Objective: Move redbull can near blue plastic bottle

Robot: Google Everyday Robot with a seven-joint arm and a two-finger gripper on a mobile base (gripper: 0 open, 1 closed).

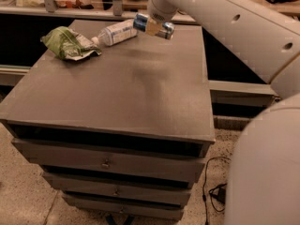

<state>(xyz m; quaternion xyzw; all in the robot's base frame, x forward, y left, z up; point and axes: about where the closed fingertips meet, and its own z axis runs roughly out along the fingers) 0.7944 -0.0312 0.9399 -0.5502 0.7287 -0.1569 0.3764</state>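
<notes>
The redbull can is blue and silver and lies sideways in my gripper, held above the far part of the grey cabinet top. The gripper is shut on the can at its middle. The blue plastic bottle lies on its side just left of the can, its white cap pointing left toward the green bag. The can's left end is close to the bottle's base. The white arm comes down from the upper right and hides the gripper's wrist.
A crumpled green foil snack bag lies at the far left of the cabinet top. Drawers face front below. A shelf ledge stands to the right, and black cables lie on the speckled floor.
</notes>
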